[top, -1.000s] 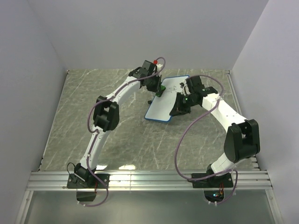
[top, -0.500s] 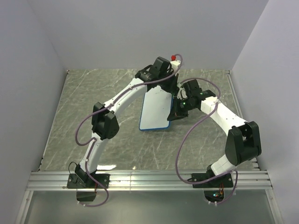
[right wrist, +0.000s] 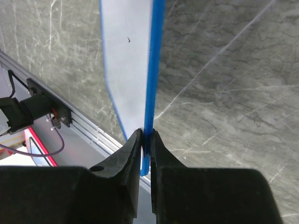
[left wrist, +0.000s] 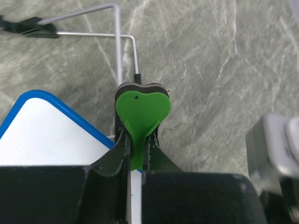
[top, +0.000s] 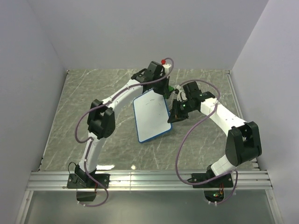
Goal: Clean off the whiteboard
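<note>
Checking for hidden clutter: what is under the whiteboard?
Marbled table shows all round the whiteboard, and its wire stand sticks out past one corner. The patch directly beneath its face is covered.

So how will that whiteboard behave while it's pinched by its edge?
Probably stiff: the whiteboard runs straight from the right gripper without sagging. Likely light, since one narrow pinch on its edge seems to hold it. It may twist in that pinch when the eraser in the left gripper presses.

Nothing readable here: the whiteboard (top: 150, 117) carries only a few faint grey scribble strokes, with no letters, numbers or brand legible.
</note>
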